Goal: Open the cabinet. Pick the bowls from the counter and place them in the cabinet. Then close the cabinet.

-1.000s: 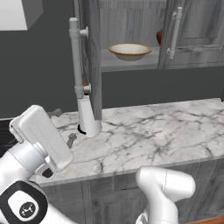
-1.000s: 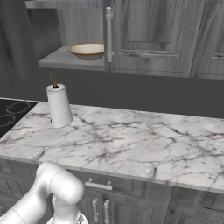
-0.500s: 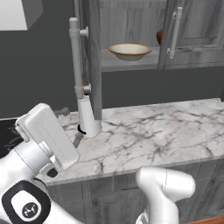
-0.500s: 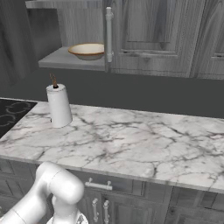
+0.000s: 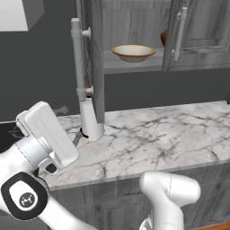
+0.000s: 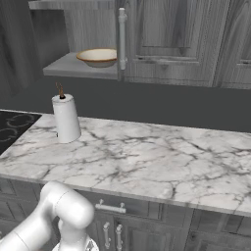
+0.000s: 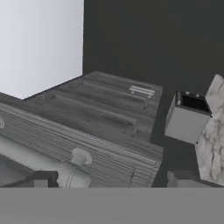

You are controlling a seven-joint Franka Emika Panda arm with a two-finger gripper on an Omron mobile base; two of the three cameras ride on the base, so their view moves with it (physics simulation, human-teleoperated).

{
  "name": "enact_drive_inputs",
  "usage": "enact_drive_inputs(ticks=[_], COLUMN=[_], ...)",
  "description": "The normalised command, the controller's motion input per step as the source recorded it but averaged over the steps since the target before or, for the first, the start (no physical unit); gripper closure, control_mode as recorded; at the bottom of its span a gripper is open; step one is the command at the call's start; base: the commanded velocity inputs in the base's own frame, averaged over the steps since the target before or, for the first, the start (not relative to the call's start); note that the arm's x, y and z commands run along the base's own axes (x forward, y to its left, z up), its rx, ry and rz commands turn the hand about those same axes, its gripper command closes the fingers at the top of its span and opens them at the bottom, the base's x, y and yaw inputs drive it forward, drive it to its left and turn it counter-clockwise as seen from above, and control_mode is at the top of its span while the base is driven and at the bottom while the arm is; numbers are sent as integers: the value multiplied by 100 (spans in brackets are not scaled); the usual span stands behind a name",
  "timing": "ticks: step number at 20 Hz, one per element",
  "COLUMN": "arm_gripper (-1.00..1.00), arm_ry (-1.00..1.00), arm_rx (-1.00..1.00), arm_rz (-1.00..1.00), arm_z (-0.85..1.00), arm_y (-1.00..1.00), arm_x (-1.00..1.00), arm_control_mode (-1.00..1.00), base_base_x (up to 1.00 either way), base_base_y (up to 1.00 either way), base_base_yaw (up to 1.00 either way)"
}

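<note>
Pincer point(image 7: 107, 180) spread wide (holding nothing) by the open cabinet door point(image 5: 93, 63); a clumsy swing could knock the handle point(image 5: 77, 58).

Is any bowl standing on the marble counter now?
No: the cream bowl sits on the cabinet shelf, and the counter carries a paper towel roll.

Flat even rendered light, soft blur, faint shadows, no glare.
</note>
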Motion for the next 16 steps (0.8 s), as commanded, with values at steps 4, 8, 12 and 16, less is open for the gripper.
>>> enact_drive_inputs(ticks=[4, 8, 12, 16], arm_gripper=[-100, -100, -100, -100], arm_ry=[-5, -11, -11, -10], arm_rx=[3, 6, 7, 8], arm_rz=[-4, -6, -6, -6], arm_z=[-12, -3, -9, -9], arm_y=[0, 0, 0, 0], arm_x=[59, 55, 44, 41], arm_control_mode=[-100, -100, -100, -100], base_base_x=[0, 0, 0, 0], base_base_y=[0, 0, 0, 0], base_base_yaw=[0, 0, 0, 0])
